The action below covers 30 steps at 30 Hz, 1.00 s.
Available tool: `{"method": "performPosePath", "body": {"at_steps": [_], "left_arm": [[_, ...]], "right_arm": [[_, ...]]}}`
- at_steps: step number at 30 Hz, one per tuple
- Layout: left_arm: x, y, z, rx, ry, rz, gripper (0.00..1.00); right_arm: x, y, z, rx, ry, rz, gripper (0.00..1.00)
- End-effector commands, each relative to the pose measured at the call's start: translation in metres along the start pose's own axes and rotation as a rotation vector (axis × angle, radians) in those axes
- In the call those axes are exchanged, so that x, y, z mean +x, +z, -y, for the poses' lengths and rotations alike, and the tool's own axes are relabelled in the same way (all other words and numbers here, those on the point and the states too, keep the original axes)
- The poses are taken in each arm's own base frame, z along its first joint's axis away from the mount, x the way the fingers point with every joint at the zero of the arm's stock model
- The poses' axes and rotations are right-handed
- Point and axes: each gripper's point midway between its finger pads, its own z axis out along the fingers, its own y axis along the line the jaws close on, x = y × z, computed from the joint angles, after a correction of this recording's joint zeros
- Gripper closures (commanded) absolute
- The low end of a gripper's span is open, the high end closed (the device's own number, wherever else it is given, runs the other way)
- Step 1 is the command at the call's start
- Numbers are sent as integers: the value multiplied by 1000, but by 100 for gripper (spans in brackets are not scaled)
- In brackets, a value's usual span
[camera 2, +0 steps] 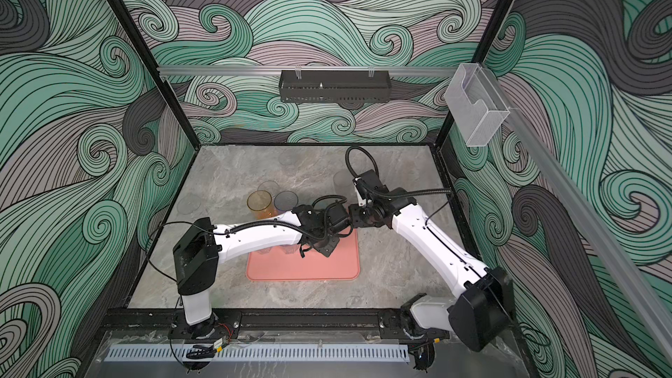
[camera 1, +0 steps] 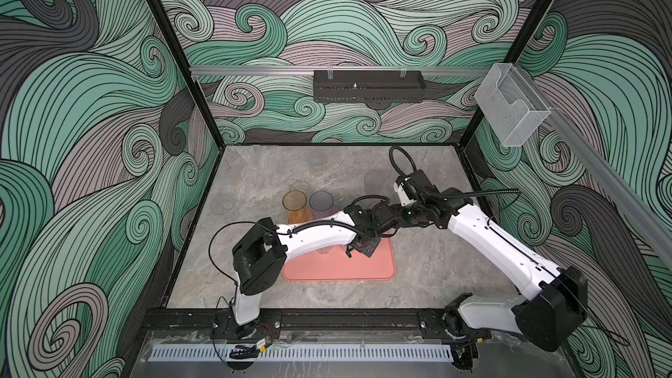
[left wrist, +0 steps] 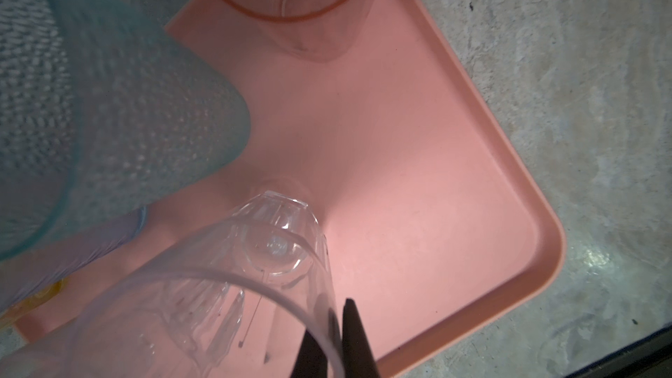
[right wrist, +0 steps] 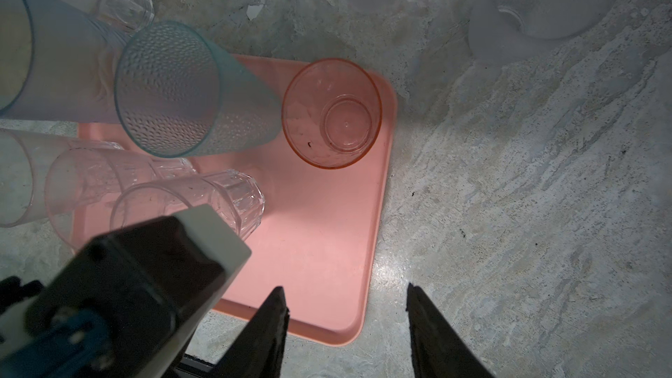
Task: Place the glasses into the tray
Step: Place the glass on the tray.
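Over the tray (left wrist: 436,176), the left gripper (left wrist: 336,325) pinched one wall of a short clear glass (left wrist: 218,285) — whether its base touched the floor, I couldn't tell. Released too high, it might have toppled against the teal tumbler (left wrist: 127,103) just beside. The right gripper (right wrist: 344,287) hung open, empty.

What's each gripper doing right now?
Left gripper: closed on the rim of a clear glass, above the tray.
Right gripper: open, holding nothing.

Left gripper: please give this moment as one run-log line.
left gripper: shut on clear glass | glass: over tray | right gripper: open, empty
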Motion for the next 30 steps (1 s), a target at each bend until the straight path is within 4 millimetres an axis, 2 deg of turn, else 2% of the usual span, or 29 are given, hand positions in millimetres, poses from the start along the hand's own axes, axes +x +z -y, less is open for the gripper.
{"method": "performPosePath", "body": {"at_steps": [1, 9, 17, 25, 30], "left_arm": [[-7, 3, -4, -8, 1, 17, 100], [-2, 13, 0, 15, 17, -11, 99], [-1, 15, -1, 13, 28, -23, 88], [-6, 8, -4, 6, 36, 3, 79], [-12, -8, -8, 3, 35, 29, 70]], "right_arm": [[2, 7, 0, -9, 8, -12, 46], [2, 14, 2, -5, 6, -21, 46], [1, 18, 0, -14, 7, -29, 46], [-1, 20, -1, -17, 8, -30, 46], [-1, 20, -2, -19, 11, -28, 46]]}}
